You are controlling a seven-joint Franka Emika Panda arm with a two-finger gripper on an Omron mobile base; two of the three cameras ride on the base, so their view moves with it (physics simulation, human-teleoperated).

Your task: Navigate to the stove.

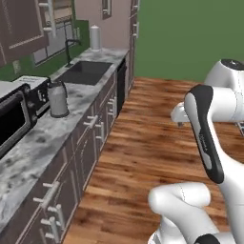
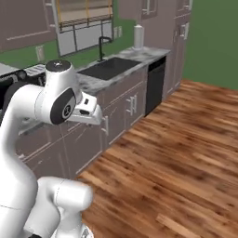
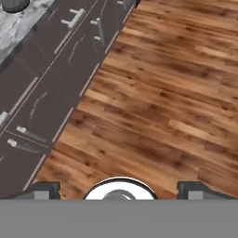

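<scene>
L base view: marble counter (image 1: 33,147) runs along the left wall w/ dark cabinets (image 1: 90,143) under it. Toaster oven (image 1: 12,119), black window, sits at the near left edge. Grey kettle (image 1: 58,99) stands just beyond it, toaster (image 1: 35,90) behind that. Further down: black sink (image 1: 86,72) w/ dark faucet (image 1: 69,50), then a white paper-towel roll (image 1: 95,38) upright at the counter's far end. Black dishwasher front (image 1: 121,83) beside the sink cabinets. Wood floor (image 1: 152,143) to the right, green wall (image 1: 190,38) beyond. Arm (image 1: 205,133) folded up at lower right; gripper itself I can't make out here.

R base view: same counter from the other side. Sink (image 2: 109,67) and faucet (image 2: 102,46) under a window w/ blinds (image 2: 83,18); towel roll (image 2: 138,37) near the tall cabinets (image 2: 179,42). Dishwasher (image 2: 154,86) dark, right of the sink cabinets. Arm (image 2: 46,102) in front at left, hand pointing right, over the cabinet fronts.

Hand view: looking down at floor (image 3: 162,102) and cabinet doors w/ bar handles (image 3: 46,69); sliver of counter (image 3: 18,23) upper left. Gripper (image 3: 119,191): two dark fingertips (image 3: 44,189) far apart at the bottom corners, so spread wide, nothing between them.

Stove: can't find it anywhere along this stretch of counter.
</scene>
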